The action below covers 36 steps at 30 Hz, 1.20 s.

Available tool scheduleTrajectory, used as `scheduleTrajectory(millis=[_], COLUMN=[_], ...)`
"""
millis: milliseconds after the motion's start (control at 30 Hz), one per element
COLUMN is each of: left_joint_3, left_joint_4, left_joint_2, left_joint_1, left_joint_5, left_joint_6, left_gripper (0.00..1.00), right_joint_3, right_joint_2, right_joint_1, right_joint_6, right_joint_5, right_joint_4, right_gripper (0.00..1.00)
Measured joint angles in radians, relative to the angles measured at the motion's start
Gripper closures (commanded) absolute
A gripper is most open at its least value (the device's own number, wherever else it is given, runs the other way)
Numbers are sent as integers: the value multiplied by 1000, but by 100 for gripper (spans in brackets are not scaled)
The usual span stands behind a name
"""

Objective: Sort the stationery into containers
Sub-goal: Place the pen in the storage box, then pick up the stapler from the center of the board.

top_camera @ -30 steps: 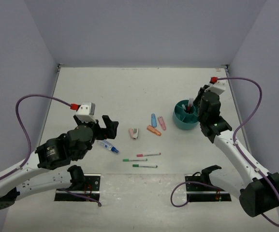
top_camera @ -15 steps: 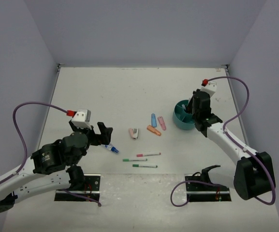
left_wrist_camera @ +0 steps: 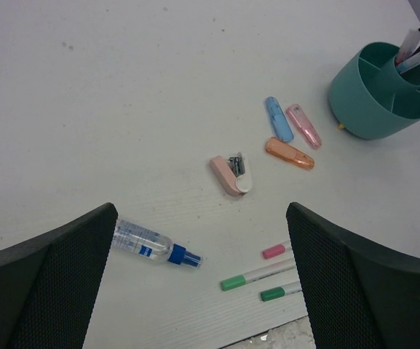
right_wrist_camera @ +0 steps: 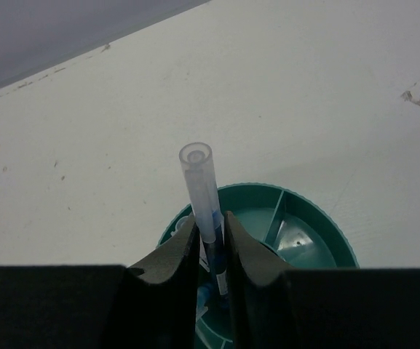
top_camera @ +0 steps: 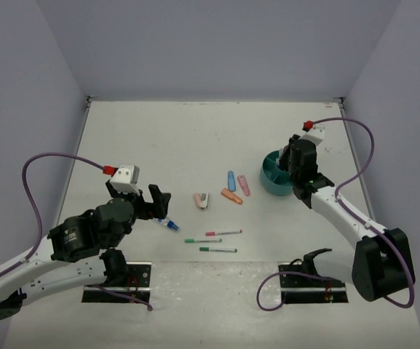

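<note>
Teal cup (right_wrist_camera: 333, 233) below, so loosen the right gripper (right_wrist_camera: 211, 222), pinching the clear pen (right_wrist_camera: 201, 174) standing inside it, then lift straight up; left gripper (left_wrist_camera: 201, 218) spread wide, empty, over the surface (left_wrist_camera: 122, 87).

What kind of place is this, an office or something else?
Probably a robotics lab test cell: a white table boxed in by blank lavender walls, with the left arm and right arm bolted at its near edge.

A teal divided cup (top_camera: 269, 182) stands upright at the right with a clear pen (right_wrist_camera: 201, 193) upright inside. A blue highlighter (left_wrist_camera: 278, 118), pink highlighter (left_wrist_camera: 303, 125) and orange highlighter (left_wrist_camera: 289, 153) lie flat near it. Nearer lie a pink-white stapler (left_wrist_camera: 231, 173), three thin pens (top_camera: 218, 249) and a blue-capped tube (left_wrist_camera: 151, 243).
</note>
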Motion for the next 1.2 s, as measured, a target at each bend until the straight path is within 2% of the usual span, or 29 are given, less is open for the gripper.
scheduleTrajectory(millis=[133, 333, 500, 667, 833, 1000, 1067, 1200], left_joint_3=[-4, -7, -8, -8, -7, 19, 43, 67], left_joint_4=[0, 0, 0, -7, -51, -115, -150, -203], left_joint_2=[6, 10, 26, 81, 136, 202, 233, 245], left_joint_1=[0, 0, 0, 0, 0, 0, 0, 0], left_joint_5=[4, 7, 6, -4, -35, -61, -74, -109], left_joint_6=[3, 3, 3, -2, -36, -86, -109, -132], left_gripper=[0, 0, 0, 0, 0, 0, 0, 0], right_joint_3=[-6, -6, -8, -8, 5, 59, 82, 168], right_joint_2=[-13, -30, -112, -291, -418, -366, -280, -42], right_joint_1=[0, 4, 14, 53, 115, 234, 304, 380], right_joint_6=[3, 10, 10, 5, -35, -81, -99, -126], right_joint_5=[-15, -27, -29, -43, -136, -249, -302, -344], right_joint_4=[-8, -43, -132, -224, -292, -411, -447, -542], right_gripper=[64, 54, 54, 56, 48, 45, 40, 39])
